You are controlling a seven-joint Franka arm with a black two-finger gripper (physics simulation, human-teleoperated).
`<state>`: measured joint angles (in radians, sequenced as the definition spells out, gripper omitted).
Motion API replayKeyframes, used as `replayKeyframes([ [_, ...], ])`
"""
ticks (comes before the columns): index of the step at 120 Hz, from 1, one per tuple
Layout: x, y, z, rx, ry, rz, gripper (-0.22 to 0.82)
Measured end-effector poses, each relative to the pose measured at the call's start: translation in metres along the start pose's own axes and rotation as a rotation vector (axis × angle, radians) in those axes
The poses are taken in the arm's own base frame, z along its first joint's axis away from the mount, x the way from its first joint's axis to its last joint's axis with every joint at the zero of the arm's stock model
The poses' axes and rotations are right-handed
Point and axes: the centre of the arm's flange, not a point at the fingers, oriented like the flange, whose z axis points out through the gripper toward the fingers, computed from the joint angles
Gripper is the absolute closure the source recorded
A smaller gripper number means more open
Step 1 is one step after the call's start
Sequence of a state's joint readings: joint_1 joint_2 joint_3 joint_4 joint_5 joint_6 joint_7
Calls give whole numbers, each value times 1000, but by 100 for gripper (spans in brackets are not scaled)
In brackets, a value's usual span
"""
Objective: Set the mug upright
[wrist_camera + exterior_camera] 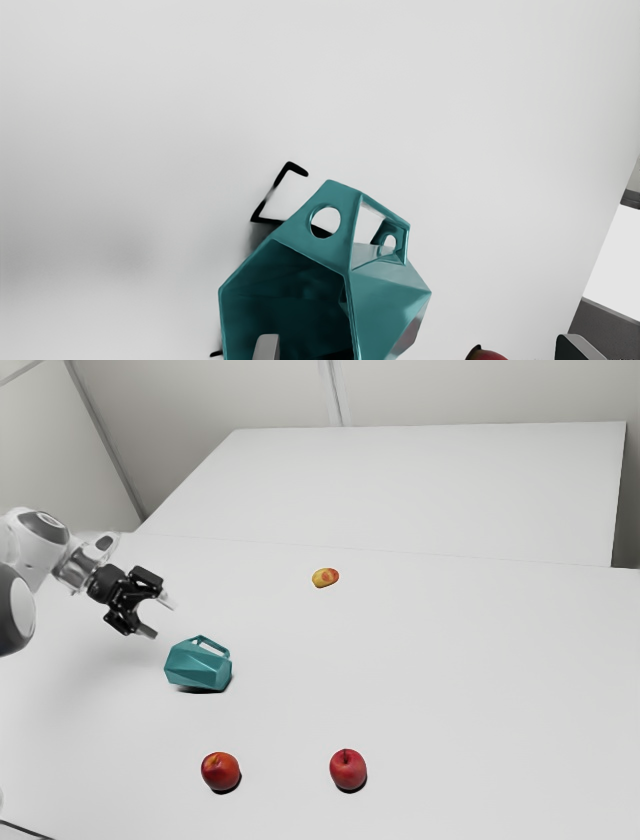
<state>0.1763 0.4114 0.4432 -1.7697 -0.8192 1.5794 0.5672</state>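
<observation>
The teal faceted mug (198,666) lies on its side on the white table, its handle uppermost in the exterior view. My gripper (157,616) stands open above the table, toward the exterior view's left and a little above the mug, with a gap between them. In the wrist view the mug (390,305) shows its dark open mouth toward my hand and its handle with a round hole. The open gripper (417,347) has one fingertip in front of the mouth and the other off beyond the mug's side; nothing is held.
Two reddish fruits, one (220,771) and another (348,769), rest on the table (480,690) nearer the exterior camera than the mug. A yellow-and-red object (325,577) lies farther back. A white surface (420,490) and walls stand behind.
</observation>
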Motion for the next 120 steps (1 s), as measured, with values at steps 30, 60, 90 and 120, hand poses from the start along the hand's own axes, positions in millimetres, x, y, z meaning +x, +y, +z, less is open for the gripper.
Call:
replayKeyframes([
  [30,-3,-16,48,-61,-27,47,0],
  [60,-6,-14,68,-80,-50,87,1],
  [90,-7,-12,76,-108,-60,113,57],
  [120,-13,9,68,-150,-79,163,74],
])
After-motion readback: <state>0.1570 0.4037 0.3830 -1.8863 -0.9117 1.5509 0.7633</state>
